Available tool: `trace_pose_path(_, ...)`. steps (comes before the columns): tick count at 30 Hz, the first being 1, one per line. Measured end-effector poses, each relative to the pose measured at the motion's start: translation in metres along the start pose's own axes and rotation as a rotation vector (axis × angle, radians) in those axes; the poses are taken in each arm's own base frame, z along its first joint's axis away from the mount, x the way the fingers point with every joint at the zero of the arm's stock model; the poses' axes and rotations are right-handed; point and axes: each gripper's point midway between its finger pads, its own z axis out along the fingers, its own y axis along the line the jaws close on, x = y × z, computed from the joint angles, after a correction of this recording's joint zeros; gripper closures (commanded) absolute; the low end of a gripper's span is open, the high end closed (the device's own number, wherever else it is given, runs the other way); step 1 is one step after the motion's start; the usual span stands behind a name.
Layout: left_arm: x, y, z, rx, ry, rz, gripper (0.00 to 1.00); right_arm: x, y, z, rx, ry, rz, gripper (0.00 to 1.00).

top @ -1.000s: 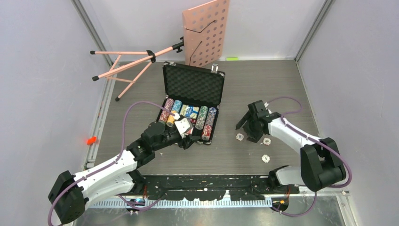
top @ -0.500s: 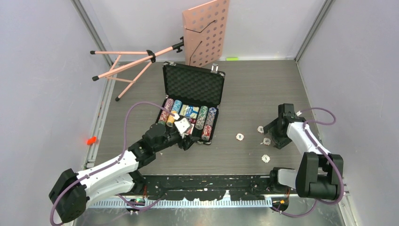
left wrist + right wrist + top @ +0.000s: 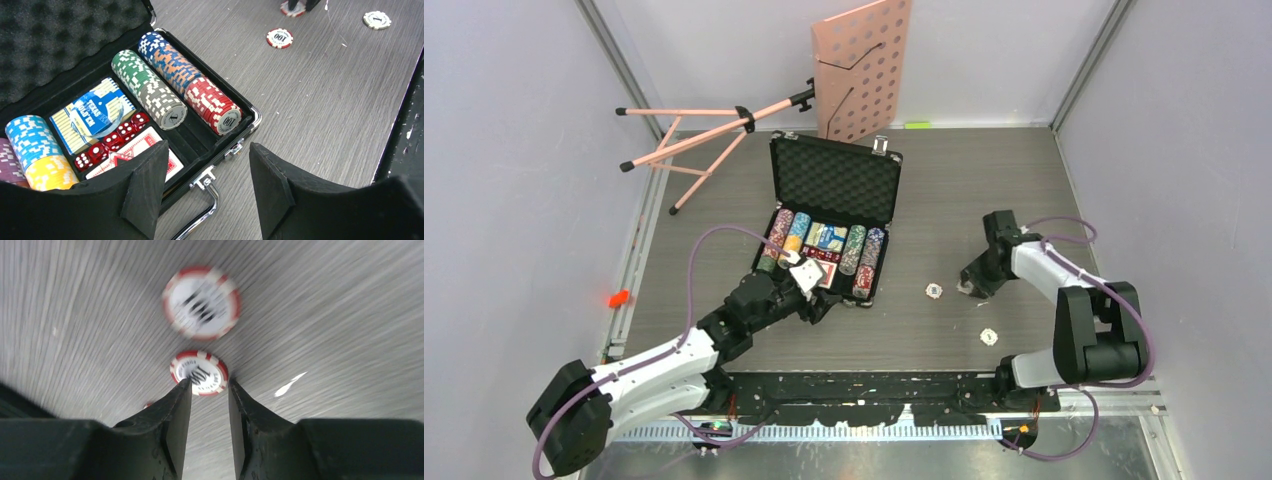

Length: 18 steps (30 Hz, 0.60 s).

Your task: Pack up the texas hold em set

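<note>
The black case [image 3: 834, 180] lies open mid-table with its foam lid up. Its tray [image 3: 256, 116] holds rows of striped chips [image 3: 150, 90], a blue card deck [image 3: 92, 120] and red dice [image 3: 112, 142]. My left gripper [image 3: 818, 296] [image 3: 207, 150] hangs open over the case's front edge and its chrome handle [image 3: 212, 197], with nothing between its fingers. To the right of the case, my right gripper [image 3: 971, 287] [image 3: 207, 385] pinches the near rim of a red-and-white chip [image 3: 200, 371]. Loose chips lie nearby [image 3: 934, 291] [image 3: 989, 337] [image 3: 201, 302].
A pink perforated music stand [image 3: 864, 65] leans at the back wall, and its tripod [image 3: 704, 140] lies on the table's back left. A small orange object [image 3: 618, 298] sits at the left edge. Grey walls close in both sides.
My right arm swung out to the right, then came back onto the loose chips, and its jaws narrowed onto one. My left gripper drew back slightly from the case tray toward its front edge.
</note>
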Motion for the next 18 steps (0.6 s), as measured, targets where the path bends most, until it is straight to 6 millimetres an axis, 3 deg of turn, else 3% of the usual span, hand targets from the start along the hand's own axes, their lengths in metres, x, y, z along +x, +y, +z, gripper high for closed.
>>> trace_pose_path(5,0.000,0.002,0.000,-0.010,-0.008,0.002,0.38,0.044,0.029,-0.007,-0.084,0.100,-0.053,0.62)
trace_pose_path(7,0.000,0.003,0.000,-0.020,-0.008,0.002,0.39,0.048,0.034,-0.013,-0.095,0.116,-0.054,0.56)
trace_pose_path(8,0.000,0.004,0.000,-0.022,-0.007,0.002,0.39,0.048,0.035,-0.014,-0.098,0.116,-0.053,0.46)
trace_pose_path(11,0.000,0.005,0.000,-0.031,-0.006,0.001,0.39,0.036,0.044,-0.029,-0.103,0.081,-0.056,0.34)
trace_pose_path(14,-0.002,0.007,-0.001,-0.040,-0.013,0.001,0.39,0.008,0.057,-0.045,-0.124,0.016,-0.055,0.24)
trace_pose_path(18,-0.007,0.008,-0.004,-0.051,-0.035,0.004,0.39,-0.032,0.048,-0.050,-0.101,-0.057,-0.004,0.25)
